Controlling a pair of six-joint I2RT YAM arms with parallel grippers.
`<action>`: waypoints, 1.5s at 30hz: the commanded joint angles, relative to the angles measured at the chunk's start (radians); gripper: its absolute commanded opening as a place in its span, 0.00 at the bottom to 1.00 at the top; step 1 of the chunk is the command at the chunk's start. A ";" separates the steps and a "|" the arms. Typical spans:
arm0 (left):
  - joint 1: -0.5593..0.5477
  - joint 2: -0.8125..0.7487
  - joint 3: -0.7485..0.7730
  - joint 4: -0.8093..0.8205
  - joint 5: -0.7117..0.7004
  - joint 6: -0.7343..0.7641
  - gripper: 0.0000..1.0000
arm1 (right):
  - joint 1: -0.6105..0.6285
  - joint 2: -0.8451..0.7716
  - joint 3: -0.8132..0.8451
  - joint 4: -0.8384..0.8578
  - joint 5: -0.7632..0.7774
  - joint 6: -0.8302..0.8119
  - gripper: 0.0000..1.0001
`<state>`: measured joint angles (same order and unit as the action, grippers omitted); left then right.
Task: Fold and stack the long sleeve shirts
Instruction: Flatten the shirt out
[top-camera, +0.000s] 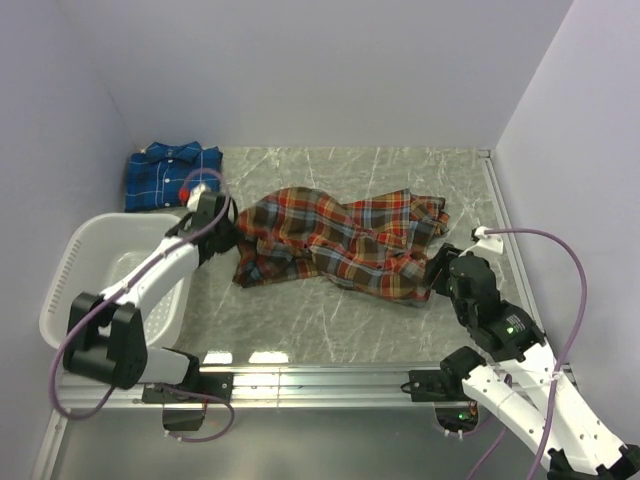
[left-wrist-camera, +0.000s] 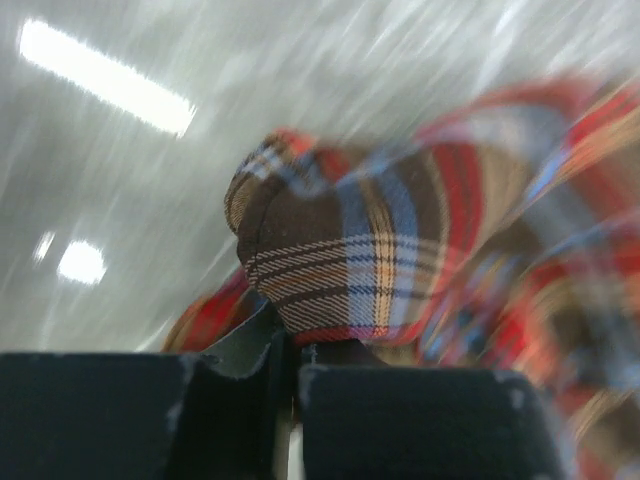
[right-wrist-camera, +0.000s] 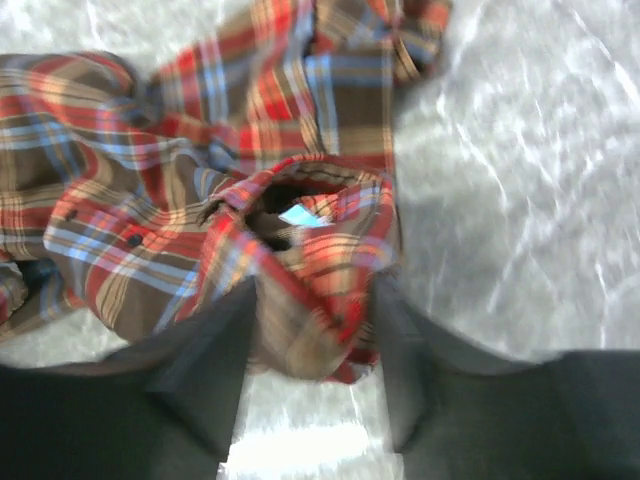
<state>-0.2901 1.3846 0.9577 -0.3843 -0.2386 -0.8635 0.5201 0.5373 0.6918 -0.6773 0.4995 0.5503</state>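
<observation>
Left gripper (left-wrist-camera: 290, 400): fingers (left-wrist-camera: 420, 425) closed tight, with a fold of the red shirt (left-wrist-camera: 360, 260) pinched between them and bulging over the tips. The wrist view is blurred, so you can't tell how deep the bite goes. Right gripper (right-wrist-camera: 315, 350): fingers (right-wrist-camera: 205, 365) stand apart, straddling the collar (right-wrist-camera: 300, 215) end. Cloth lies between them but isn't squeezed, so nothing is held on that side. Outward: the red shirt lies crumpled and unfolded on the table (top-camera: 330, 330), just to the right of the basket (top-camera: 70, 265). Your left gripper is at the shirt edge nearest the basket, your right one at the edge farthest from it. The blue shirt (top-camera: 170, 175) sits folded just behind the basket, in the far corner. Judgement: the step in hand is spreading the red shirt flat before any fold. Only one side is held, so don't pull away from the basket yet, or the cloth will likely just drag. Bring the right fingers down onto one layer at the collar or shoulder, not the whole bunch, and close. Then draw the two ends apart, low over the table, until the wrinkles go. Sleeves: can't tell where they lie, likely tucked under, so check them before folding. Keep the left gripper off the basket rim. Stacking onto the blue shirt comes last.
</observation>
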 joint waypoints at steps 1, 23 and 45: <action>0.003 -0.103 -0.157 -0.100 0.102 -0.031 0.10 | 0.001 -0.002 0.098 -0.061 -0.010 0.019 0.70; 0.003 0.007 0.033 -0.136 0.245 0.176 0.84 | -0.174 0.996 0.494 0.305 -0.897 -0.320 0.75; 0.003 0.434 0.148 0.062 0.272 -0.035 0.73 | -0.173 1.103 0.724 0.277 -0.618 -0.480 0.00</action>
<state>-0.2852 1.7172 1.0229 -0.3996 0.0322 -0.8368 0.3588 1.7557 1.3159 -0.3889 -0.2592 0.1364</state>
